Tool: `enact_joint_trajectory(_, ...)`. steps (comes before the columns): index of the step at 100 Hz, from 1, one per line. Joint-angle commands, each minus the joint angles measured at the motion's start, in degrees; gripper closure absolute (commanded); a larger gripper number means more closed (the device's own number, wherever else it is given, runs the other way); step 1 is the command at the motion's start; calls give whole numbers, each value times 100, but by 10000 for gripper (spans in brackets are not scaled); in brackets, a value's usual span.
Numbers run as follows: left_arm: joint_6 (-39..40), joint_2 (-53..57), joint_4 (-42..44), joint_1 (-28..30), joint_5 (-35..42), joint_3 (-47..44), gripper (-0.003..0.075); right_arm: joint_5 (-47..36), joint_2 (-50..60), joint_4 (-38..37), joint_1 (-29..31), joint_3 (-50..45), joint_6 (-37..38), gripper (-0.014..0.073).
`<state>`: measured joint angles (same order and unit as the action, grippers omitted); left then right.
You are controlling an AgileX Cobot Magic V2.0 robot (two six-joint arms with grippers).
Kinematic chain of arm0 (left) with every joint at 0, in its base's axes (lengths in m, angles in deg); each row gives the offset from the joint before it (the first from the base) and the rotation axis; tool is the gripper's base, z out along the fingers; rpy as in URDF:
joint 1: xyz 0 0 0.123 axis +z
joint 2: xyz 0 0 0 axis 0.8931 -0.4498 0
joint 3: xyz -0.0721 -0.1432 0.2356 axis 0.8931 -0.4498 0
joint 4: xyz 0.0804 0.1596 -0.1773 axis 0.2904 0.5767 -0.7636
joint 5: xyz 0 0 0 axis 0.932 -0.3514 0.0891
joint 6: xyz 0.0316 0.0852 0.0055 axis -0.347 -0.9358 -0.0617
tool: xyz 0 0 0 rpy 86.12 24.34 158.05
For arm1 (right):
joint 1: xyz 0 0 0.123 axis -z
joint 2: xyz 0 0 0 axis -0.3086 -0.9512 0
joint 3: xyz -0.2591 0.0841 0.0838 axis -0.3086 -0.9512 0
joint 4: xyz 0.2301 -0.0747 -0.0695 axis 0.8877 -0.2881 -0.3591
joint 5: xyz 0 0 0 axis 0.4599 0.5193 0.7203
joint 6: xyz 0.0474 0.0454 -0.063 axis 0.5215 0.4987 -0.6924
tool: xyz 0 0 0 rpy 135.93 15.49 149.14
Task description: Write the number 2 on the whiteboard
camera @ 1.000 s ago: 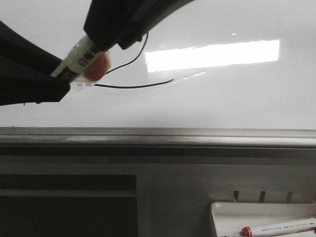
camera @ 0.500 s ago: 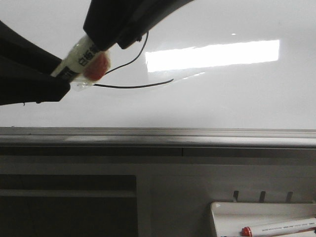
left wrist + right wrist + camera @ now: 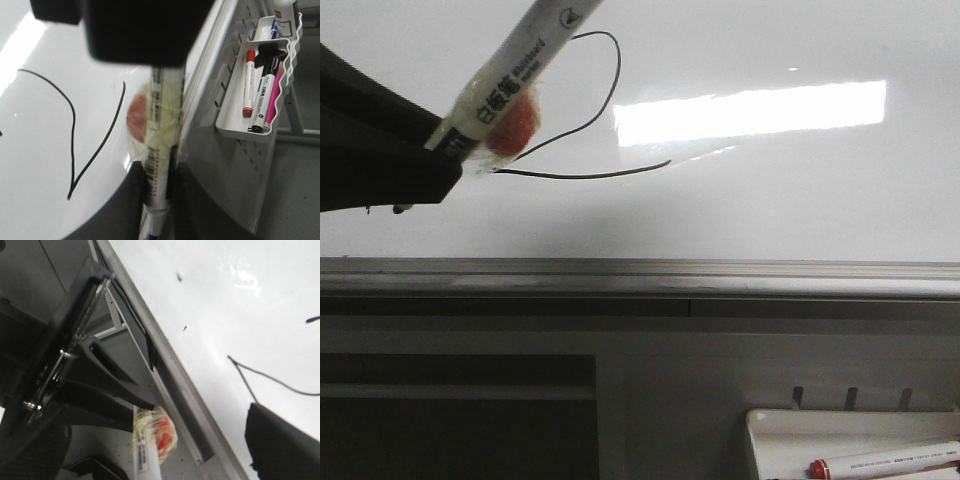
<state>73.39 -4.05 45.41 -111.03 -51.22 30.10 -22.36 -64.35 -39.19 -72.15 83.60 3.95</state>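
In the upper left of the front view, a white marker (image 3: 510, 75) slants down from the top edge to the dark left gripper (image 3: 415, 165), which is clamped on the marker's lower end. Clear tape and a red-orange blob (image 3: 512, 125) wrap the barrel just above the jaws. The number 2 (image 3: 595, 110) lies on the whiteboard (image 3: 800, 200) immediately right of that grip: its curved top arcs beside the barrel, its diagonal runs down to a pointed corner close to the jaws, and its long base stroke extends right toward frame centre. In the left wrist view the marker (image 3: 162, 150) runs down the middle with the drawn line (image 3: 75, 150) to its left on the glossy board (image 3: 30, 125). At the lower right of the front view a small white tray (image 3: 770, 430) holds a red-capped pen (image 3: 885, 462). For the right gripper, two dark fingers show wide apart at the lower left and lower right of its wrist view, so its jaws are open.
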Motion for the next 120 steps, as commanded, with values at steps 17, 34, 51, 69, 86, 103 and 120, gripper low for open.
enact_joint_trajectory(17,64,33,-1896,1035,312,192,741,-374,817,-764,18,377,-56,-45)
enact_joint_trajectory(34,64,33,-3847,1826,680,192,741,-420,1463,-931,45,377,76,-45)
enact_joint_trajectory(51,64,3,-4781,2000,686,192,741,-365,1801,-931,280,377,350,-44)
enact_joint_trajectory(69,96,-335,-5318,2000,324,278,741,-184,1781,-931,366,366,363,-44)
enact_joint_trajectory(86,96,-641,-5490,2000,129,552,741,-115,1682,-931,366,358,363,-44)
enact_joint_trajectory(103,96,-875,-5490,2000,-55,799,741,-86,1656,-931,366,358,363,-44)
enact_joint_trajectory(120,96,-1210,-5611,2000,70,861,741,-86,1656,-931,366,358,363,-44)
